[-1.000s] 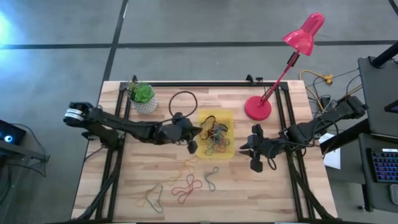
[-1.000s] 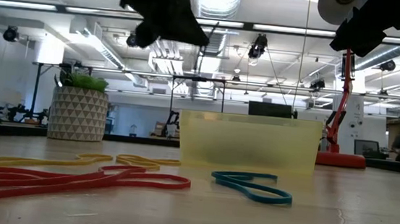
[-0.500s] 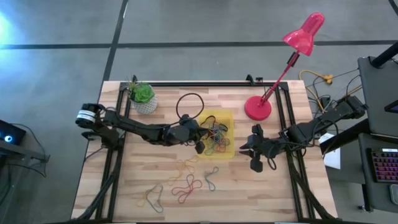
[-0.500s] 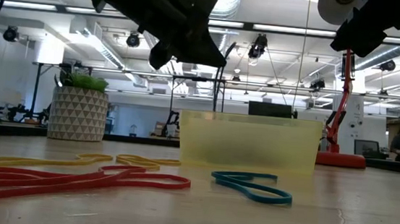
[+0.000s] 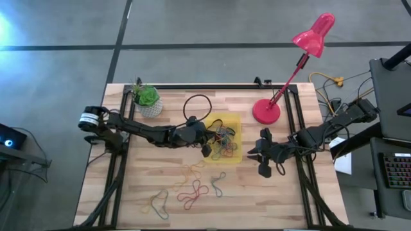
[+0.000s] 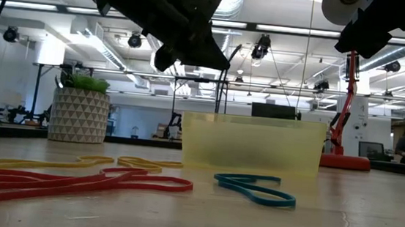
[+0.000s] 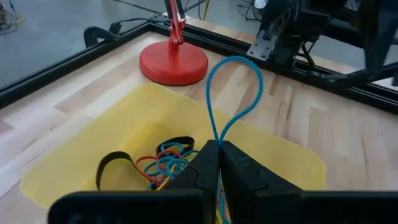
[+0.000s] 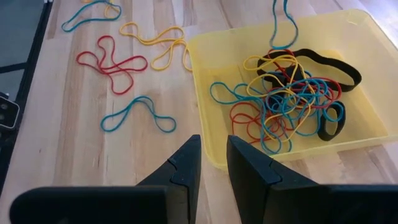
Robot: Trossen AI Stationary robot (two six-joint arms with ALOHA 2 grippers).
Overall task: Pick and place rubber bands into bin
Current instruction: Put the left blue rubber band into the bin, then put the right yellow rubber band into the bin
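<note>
Since a second earlier, left gripper (image 5: pixel 207 146) had moved right to the bin's (image 5: pixel 235 120) left rim, pinched on a blue rubber band (image 7: pixel 233 93). Right gripper (image 5: pixel 259 156) waited right of it, fingers slightly parted, empty. Loose rubber bands (image 5: pixel 192 189) lay nearer on open table (image 5: pixel 270 199).

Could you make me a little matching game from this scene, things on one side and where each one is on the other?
Things:
1. blue rubber band
2. desk lamp
3. red rubber band
4. potted plant

Places:
A. lying loose on the table outside the bin
B. pinched in the left gripper above the bin
C. at the table's far left corner
D. standing beyond the bin, on a round red base

Pairs: 1-B, 2-D, 3-A, 4-C
</note>
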